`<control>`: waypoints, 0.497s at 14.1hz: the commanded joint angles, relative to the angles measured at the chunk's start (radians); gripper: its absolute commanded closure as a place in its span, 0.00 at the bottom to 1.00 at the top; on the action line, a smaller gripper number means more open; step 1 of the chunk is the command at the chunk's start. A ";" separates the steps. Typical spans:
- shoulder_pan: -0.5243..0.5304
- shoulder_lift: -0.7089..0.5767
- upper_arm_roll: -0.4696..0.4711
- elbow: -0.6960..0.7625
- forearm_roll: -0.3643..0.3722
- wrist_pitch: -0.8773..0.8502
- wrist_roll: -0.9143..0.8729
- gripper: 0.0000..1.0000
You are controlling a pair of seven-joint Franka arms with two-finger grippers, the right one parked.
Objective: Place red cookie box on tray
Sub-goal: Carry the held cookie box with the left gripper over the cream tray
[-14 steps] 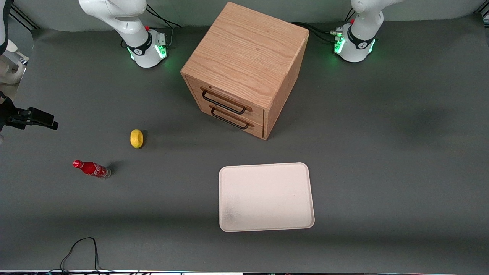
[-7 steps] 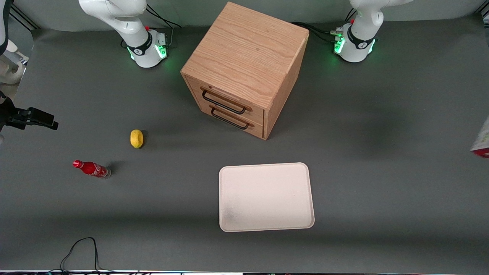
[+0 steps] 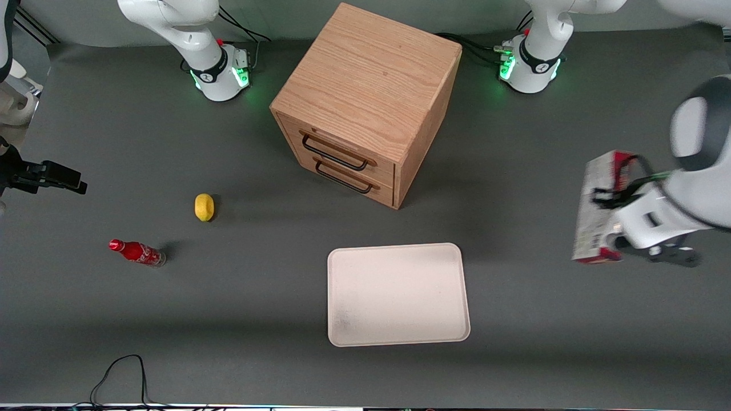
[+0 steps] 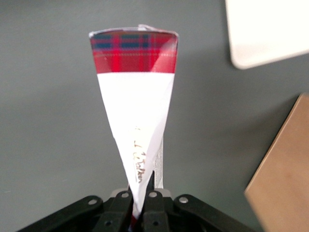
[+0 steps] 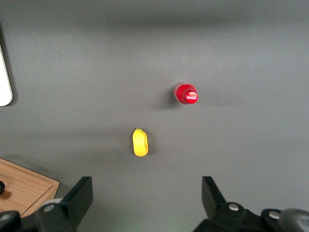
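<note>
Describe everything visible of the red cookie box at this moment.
The red cookie box is a slim, long carton, apparently cardboard, with red tartan ends and a white panel bearing small script. The gripper is shut on the middle of it and holds it in the air, above the table toward the working arm's end. It touches nothing else and is not yet over the tray.

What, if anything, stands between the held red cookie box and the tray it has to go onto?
Nothing visible. The gripper is shut on the red cookie box, held above bare table toward the working arm's end. Only open mat lies between it and the tray; the wooden cabinet stands farther from the front camera, off that path.
</note>
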 commanded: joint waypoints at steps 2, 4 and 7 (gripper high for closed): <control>-0.089 0.065 -0.035 0.036 -0.076 0.121 -0.281 1.00; -0.089 0.125 -0.126 0.036 -0.081 0.251 -0.434 1.00; -0.090 0.232 -0.177 0.050 -0.082 0.406 -0.596 1.00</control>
